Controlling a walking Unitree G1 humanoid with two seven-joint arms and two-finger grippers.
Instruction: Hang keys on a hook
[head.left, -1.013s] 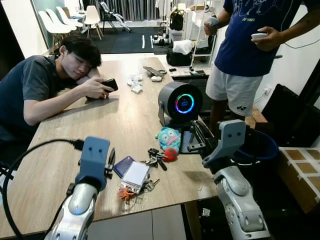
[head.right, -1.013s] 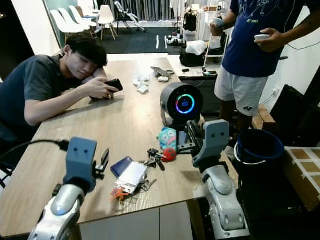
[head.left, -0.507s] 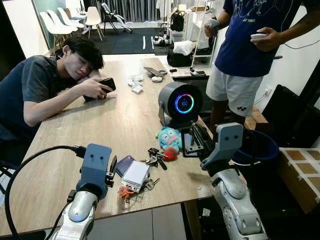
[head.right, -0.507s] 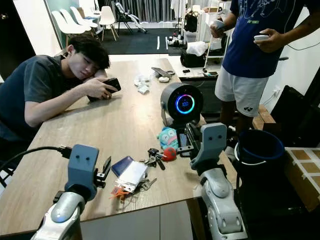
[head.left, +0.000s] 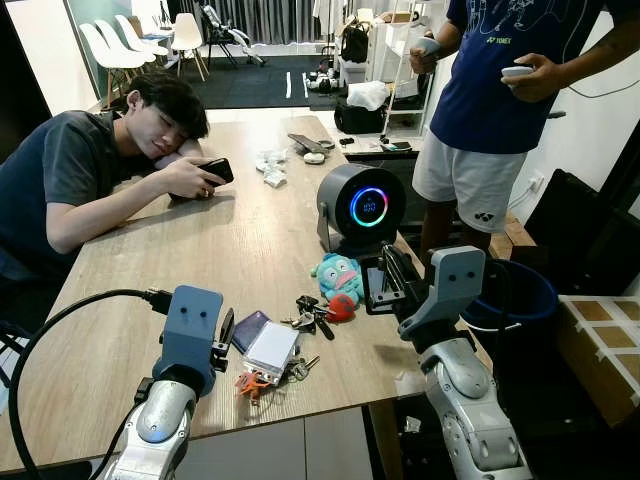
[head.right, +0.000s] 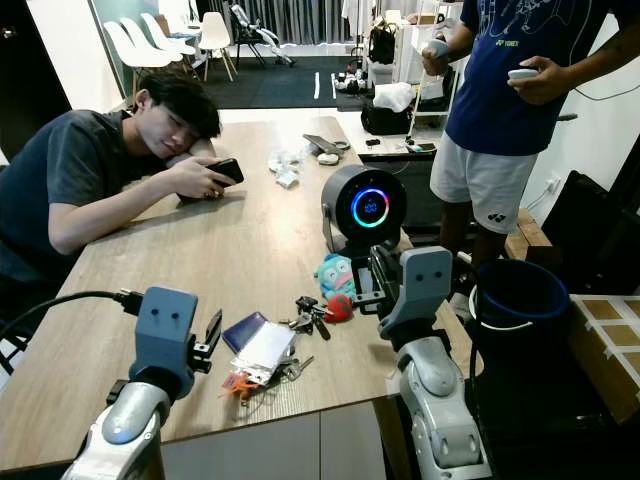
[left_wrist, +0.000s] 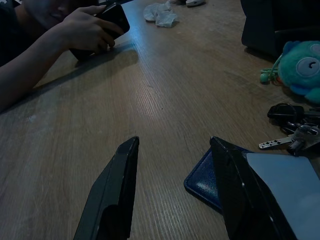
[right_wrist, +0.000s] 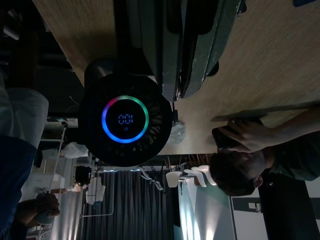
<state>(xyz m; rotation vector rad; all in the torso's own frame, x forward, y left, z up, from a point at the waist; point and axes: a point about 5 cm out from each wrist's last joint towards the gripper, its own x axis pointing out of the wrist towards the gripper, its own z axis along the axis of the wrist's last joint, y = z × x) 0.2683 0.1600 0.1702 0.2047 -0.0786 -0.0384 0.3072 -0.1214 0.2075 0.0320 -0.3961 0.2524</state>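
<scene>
Keys, a dark metal bunch with a black fob (head.left: 312, 315), lie on the light wooden worktop (head.left: 250, 240) near its front edge, touching a small red ball charm (head.left: 341, 307) and just in front of a teal plush toy with round eyes (head.left: 338, 277). The left hand (left_wrist: 172, 195) hovers low over the worktop to the left of the bunch, its two black fingers (left_wrist: 114, 192) spread apart with bare wood between them; one finger stands beside a dark blue card holder (head.left: 247, 331) with a white card (head.left: 271, 349) lying on it. An orange tag with more small keys (head.left: 252, 383) lies by the card's near corner. The right hand (head.left: 393, 277) is raised right of the plush toy, its fingers pressed together and pointing toward a round black fan with a glowing coloured ring (head.left: 361, 207). A seated person (head.left: 85, 170) leans on the worktop's far left holding a black phone (head.left: 218, 168). Another person in a blue shirt and white shorts (head.left: 490, 100) stands beyond the right edge.
</scene>
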